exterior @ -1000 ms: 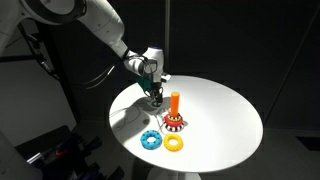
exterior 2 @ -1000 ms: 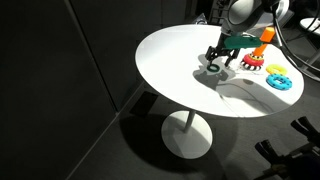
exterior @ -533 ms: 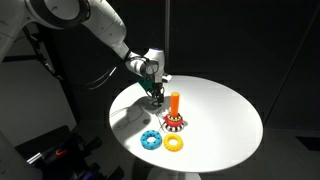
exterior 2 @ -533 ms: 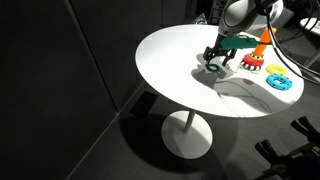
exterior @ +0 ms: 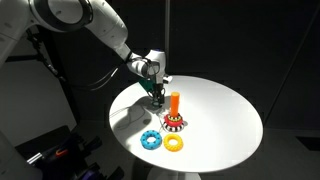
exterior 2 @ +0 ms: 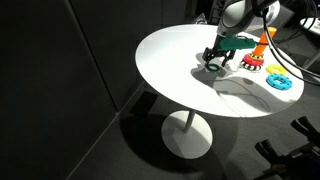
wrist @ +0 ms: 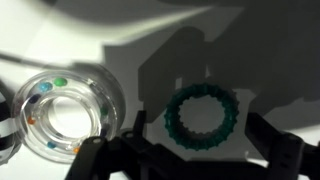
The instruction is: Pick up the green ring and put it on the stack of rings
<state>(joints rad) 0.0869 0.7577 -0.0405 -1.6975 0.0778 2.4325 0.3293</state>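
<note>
Directly under the wrist camera we see the green ring (wrist: 203,115) lying flat on the white table (wrist: 270,50), dark and finely toothed, in the arm's shadow. The gripper (wrist: 180,140) is spread wide with nothing in its grasp; its dark fingers (wrist: 285,150) stand on either side of the ring, and we see no contact with it. Just beside the ring lies a clear ring (wrist: 65,110) with coloured beads inside. In both exterior views the gripper (exterior: 155,93) (exterior 2: 215,62) is low over the table, near the stack of rings (exterior: 174,115) (exterior 2: 255,55). Beyond the stack we find a blue ring (exterior: 151,140) (exterior 2: 281,83) and a yellow ring (exterior: 174,143) (exterior 2: 275,70) lying loose, side by side.
</note>
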